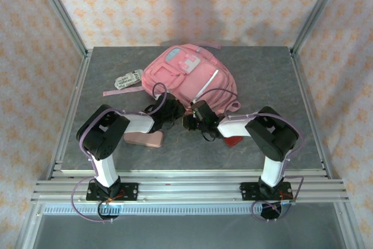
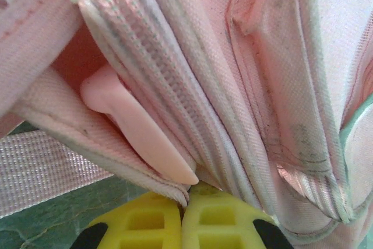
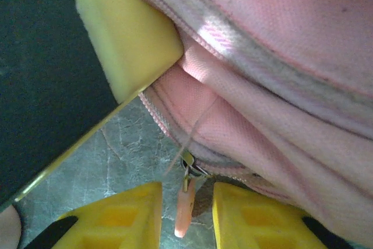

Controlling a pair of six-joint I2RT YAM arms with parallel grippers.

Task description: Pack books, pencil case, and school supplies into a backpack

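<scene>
The pink backpack (image 1: pixel 189 77) lies at the middle back of the table. My left gripper (image 1: pixel 173 111) sits at its near edge, and its yellow fingers (image 2: pixel 145 225) are shut on a fold of the fabric beside a pale pink zipper pull (image 2: pixel 137 126). My right gripper (image 1: pixel 193 122) is just right of it. It stands open, and a small salmon zipper pull (image 3: pixel 185 211) hangs between the fingers (image 3: pixel 250 217) without touching them. A red square pad (image 1: pixel 232 142) lies under the right arm. The books are out of view.
A flat pink case (image 1: pixel 143 139) lies under the left forearm. A grey patterned pouch (image 1: pixel 127 79) rests left of the backpack just behind a pink strap (image 1: pixel 119 91). One of the left gripper's yellow fingers (image 3: pixel 125 39) presses on the backpack's edge in the right wrist view. Metal frame posts stand at the table's corners.
</scene>
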